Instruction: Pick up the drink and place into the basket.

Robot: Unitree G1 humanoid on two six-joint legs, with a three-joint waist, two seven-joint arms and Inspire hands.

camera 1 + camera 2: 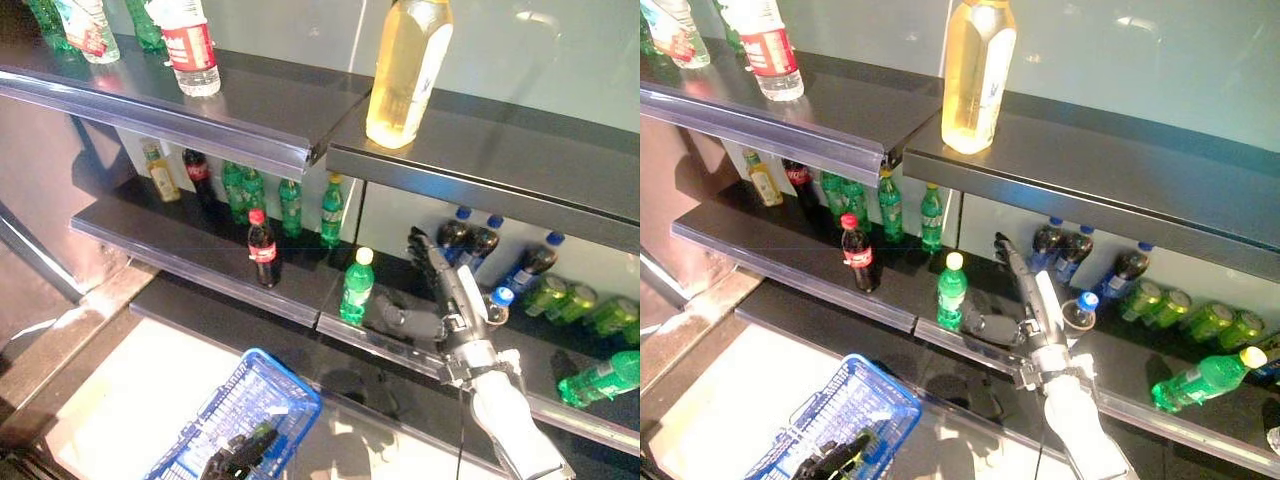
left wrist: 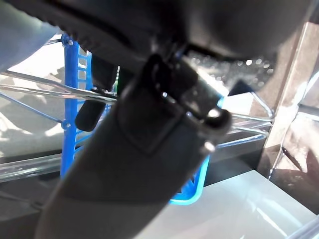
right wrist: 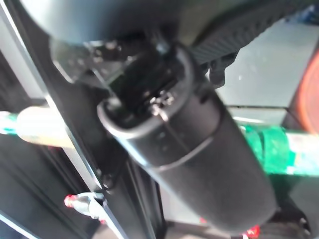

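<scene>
A: We've got our right hand (image 1: 455, 290) up at the middle shelf (image 1: 200, 250), fingers (image 1: 425, 250) stretched out straight and open, thumb reaching out to the side.

B: And the drink? We see the green bottle with the pale cap (image 1: 356, 287) standing upright near that shelf's front edge, just beside the thumb. Touching or not, we can't tell.

A: Nothing is in that hand. A cola bottle with a red cap (image 1: 262, 249) stands further along to the left, and a tall yellow bottle (image 1: 407, 68) sits on the top shelf (image 1: 480, 150).

B: Down low, our left hand (image 1: 238, 455) is at the blue basket (image 1: 255, 400), dark fingers (image 2: 89, 113) curled over the wire handle (image 2: 50, 92), so we're holding it there.

A: Basket interior? Nothing we can make out.
</scene>
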